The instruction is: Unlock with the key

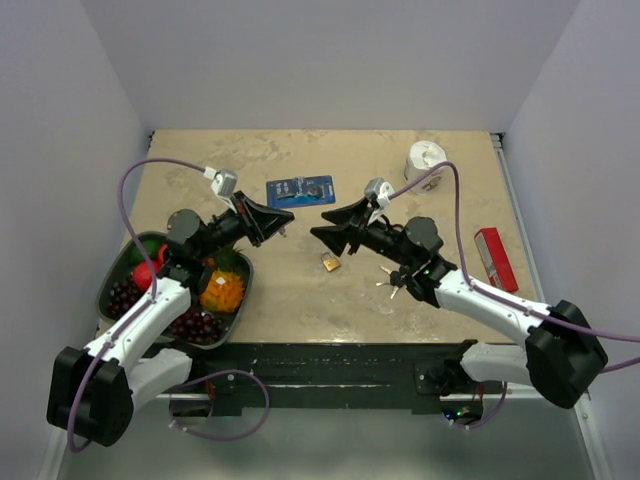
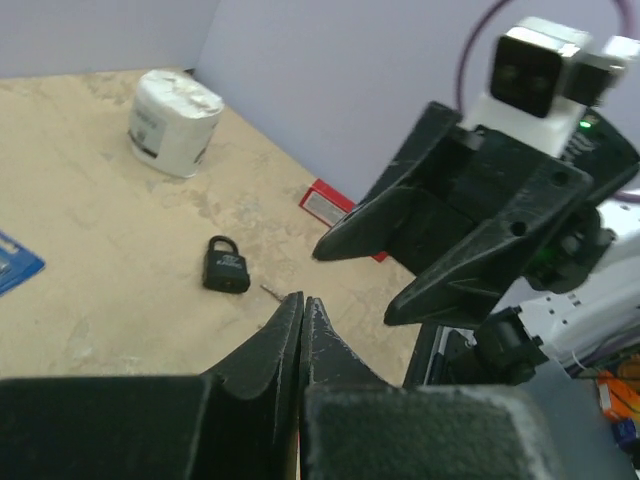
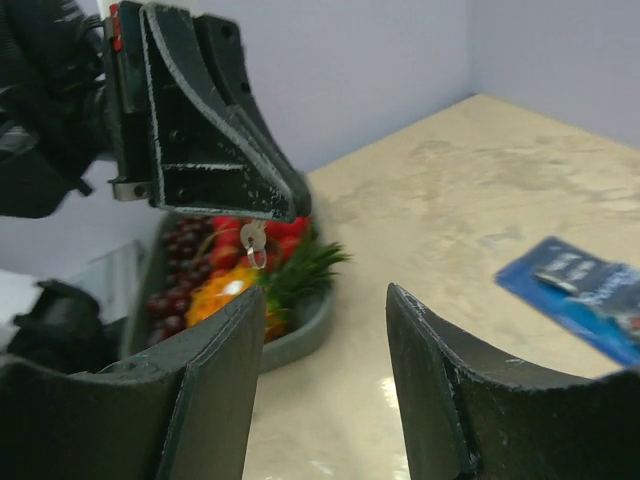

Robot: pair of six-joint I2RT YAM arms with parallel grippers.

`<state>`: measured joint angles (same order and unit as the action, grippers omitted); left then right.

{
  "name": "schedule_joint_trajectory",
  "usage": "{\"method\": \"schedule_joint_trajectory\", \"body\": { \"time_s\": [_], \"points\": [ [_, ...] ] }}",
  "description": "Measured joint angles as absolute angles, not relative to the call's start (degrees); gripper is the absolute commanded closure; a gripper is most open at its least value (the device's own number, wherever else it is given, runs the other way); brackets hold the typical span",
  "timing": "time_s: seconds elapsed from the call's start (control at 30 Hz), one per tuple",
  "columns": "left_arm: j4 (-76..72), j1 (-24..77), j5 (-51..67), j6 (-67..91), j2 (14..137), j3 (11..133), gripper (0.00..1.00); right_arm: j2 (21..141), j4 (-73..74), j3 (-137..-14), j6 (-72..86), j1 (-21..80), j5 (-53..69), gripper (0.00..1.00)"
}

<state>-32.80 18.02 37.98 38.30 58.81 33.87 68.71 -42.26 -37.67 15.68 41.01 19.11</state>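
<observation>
The key [image 1: 391, 283], a small bunch with black heads, lies on the table beside my right forearm, and neither gripper touches it. A black padlock [image 2: 226, 265] lies flat on the table ahead of my left gripper [image 2: 302, 298]; the top view does not show it. My left gripper [image 1: 285, 215] is raised and shut, with a tiny all-silver key [image 3: 252, 241] on a ring hanging from its fingertips. My right gripper [image 1: 318, 224] faces it a short way off. It is open and nothing is between its fingers [image 3: 327, 295].
A small brass padlock [image 1: 330, 263] lies below the two grippers. A blue card [image 1: 300, 190] and a white roll [image 1: 425, 160] are at the back, and a red box [image 1: 493, 258] is at the right. A grey tray [image 1: 243, 290] of fruit stands at the left.
</observation>
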Motion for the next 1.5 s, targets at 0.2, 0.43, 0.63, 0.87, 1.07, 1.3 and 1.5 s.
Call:
{"method": "schedule_joint_trajectory", "body": {
  "time_s": [0.2,0.43,0.63,0.87,1.07,1.3,1.5],
  "points": [
    [-43.31,18.0,46.02,42.11,59.37,33.76,1.0,71.7,-46.37,-39.33,26.11,40.07,31.73,0.44],
    [-61.41,18.17,49.71,53.93,61.87,30.89,1.0,71.61,-51.33,-40.71,31.05,40.07,35.77,0.47],
    [-69.19,20.67,49.67,59.72,63.7,30.39,1.0,72.73,-54.85,-41.5,34.09,40.1,36.05,0.52],
    [-70.26,22.68,48.18,60.27,64.03,30.41,1.0,74.91,-56.27,-42.85,35.77,40.86,38.24,0.61],
    [-70.35,23.68,47.7,60.25,65.08,30.44,1.0,75.94,-56.58,-43.03,36.21,42.0,38.89,0.69],
    [-70.65,23.79,47.62,60.23,65.6,30.79,1.0,76.18,-56.73,-43.16,36.45,42.35,39.18,0.72],
    [-70.65,23.79,47.79,60.23,65.78,31.38,1.0,76.25,-57.43,-43.18,36.47,42.33,39.18,0.72]
  ]
}}
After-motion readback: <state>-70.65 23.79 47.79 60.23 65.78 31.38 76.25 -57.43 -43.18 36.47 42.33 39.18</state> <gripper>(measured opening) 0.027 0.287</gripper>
